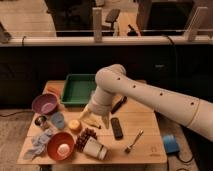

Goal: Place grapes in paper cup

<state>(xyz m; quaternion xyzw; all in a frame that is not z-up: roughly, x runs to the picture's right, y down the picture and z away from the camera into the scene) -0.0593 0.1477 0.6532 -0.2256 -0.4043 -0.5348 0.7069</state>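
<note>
The grapes, a small dark red-purple bunch, lie on the wooden table near its front edge. The white paper cup lies on its side just right of and below the grapes, touching or almost touching them. My gripper hangs from the large white arm, above the table, a little behind the grapes and to the right of the yellow-orange fruit. It holds nothing that I can see.
A red bowl stands left of the grapes, with a blue cloth beside it. A light-blue cup, metal can and purple bowl stand at the left. A green tray sits at the back. A black remote and a fork lie at the right.
</note>
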